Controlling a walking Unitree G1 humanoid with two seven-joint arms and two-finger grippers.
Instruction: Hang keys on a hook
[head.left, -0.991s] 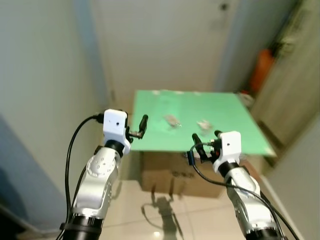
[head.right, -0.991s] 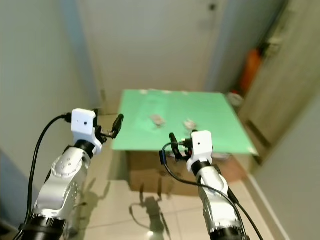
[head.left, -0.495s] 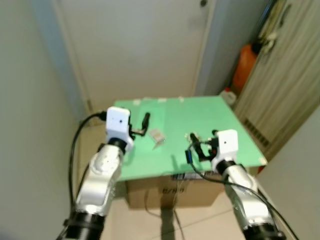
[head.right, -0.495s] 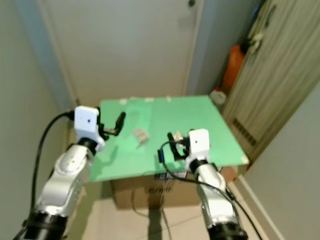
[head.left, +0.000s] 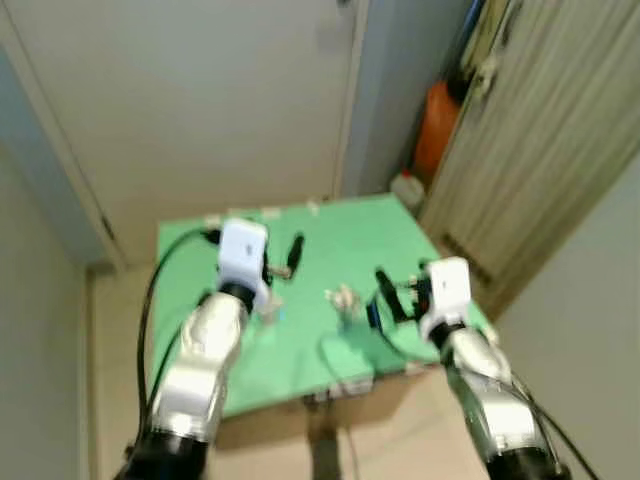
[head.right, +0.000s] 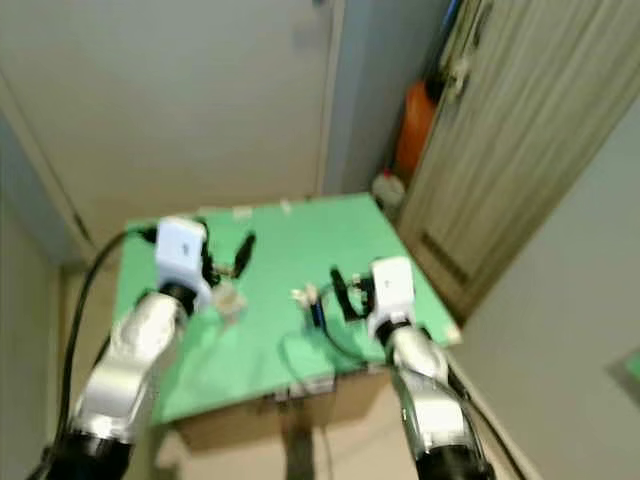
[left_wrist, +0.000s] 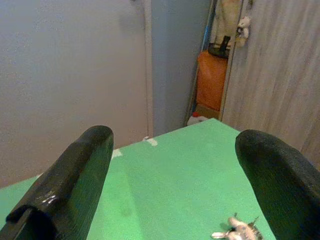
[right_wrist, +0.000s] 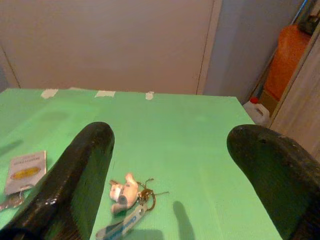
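Both silver arms reach forward over the near edge of a green desk (head.left: 330, 225). The left claw (head.left: 295, 250) is held above the left half of the desk surface with its two black fingers (left_wrist: 70, 185) spread well apart and nothing between them. The right claw (head.left: 385, 290) is held above the right half of the desk, likewise released, its fingers (right_wrist: 75, 175) wide apart and gripping nothing. The keys (right_wrist: 127, 195), a small bunch with a pale fob and a blue-and-white tag, lie flat on the desk between the two claws, touched by neither; in the head views they appear as a small pale cluster (head.left: 345, 298) near the middle of the desk, blurred. A second item, a white card-like tag (right_wrist: 25, 172) with a yellow mark, lies on the desk to the robot's left of the keys, near the left arm. Strips of pale tape (right_wrist: 105, 93) sit along the far edge of the desk. Behind the desk stands a plain light-coloured door or wall panel (head.left: 200, 100). In the far right corner an orange container (head.left: 437, 130) stands on the floor with a small white bottle (head.left: 405, 187) beside it, next to a ribbed beige cupboard front (head.left: 545, 150).
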